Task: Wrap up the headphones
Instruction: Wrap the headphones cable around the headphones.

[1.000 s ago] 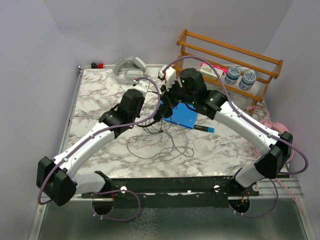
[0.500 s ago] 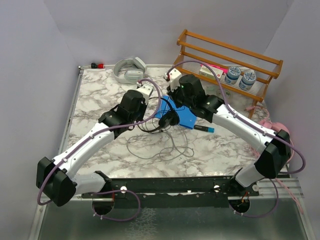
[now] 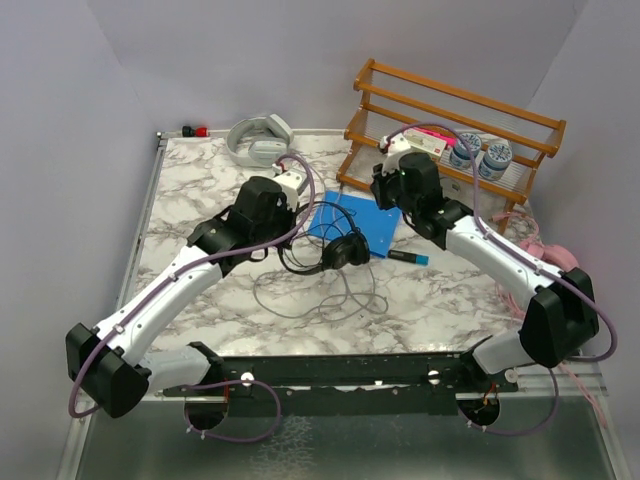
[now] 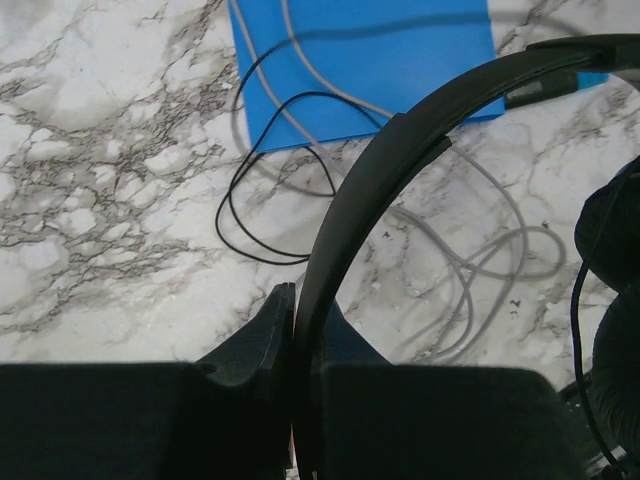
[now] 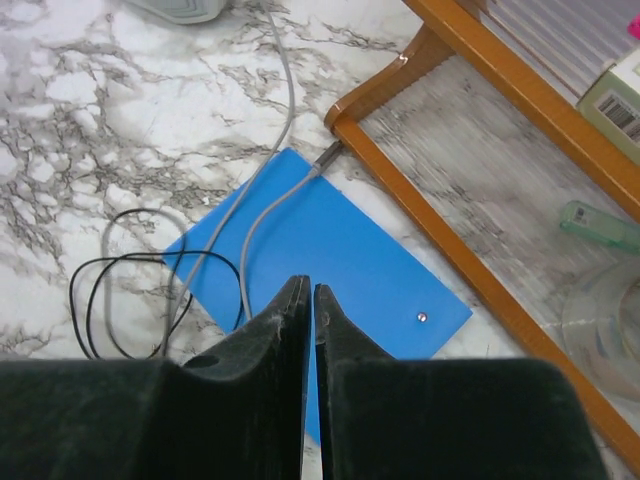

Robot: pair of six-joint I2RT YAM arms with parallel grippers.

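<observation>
The small black headphones (image 3: 345, 250) hang over the near edge of the blue mat (image 3: 368, 222). My left gripper (image 3: 290, 238) is shut on their headband (image 4: 372, 185), which runs up between its fingers (image 4: 268, 335) in the left wrist view. Their thin black cable (image 4: 258, 205) loops loose above the marble. My right gripper (image 5: 310, 292) hovers above the mat by the rack, its jaws all but together with nothing between them. The grey-white headphones (image 3: 255, 140) lie at the back, and their grey cable (image 5: 262, 200) trails over the mat. The pink headphones (image 3: 548, 252) rest at the right edge.
A wooden rack (image 3: 455, 105) at the back right holds two jars (image 3: 480, 153) and a small box. A blue-tipped pen (image 3: 408, 257) lies beside the mat. Grey cable loops (image 3: 335, 295) spread over the marble in front. A red object (image 3: 192, 131) sits at the back left corner.
My right gripper has moved away from the black headphones toward the rack. The headphones now hang over the mat's near edge, in the left gripper.
</observation>
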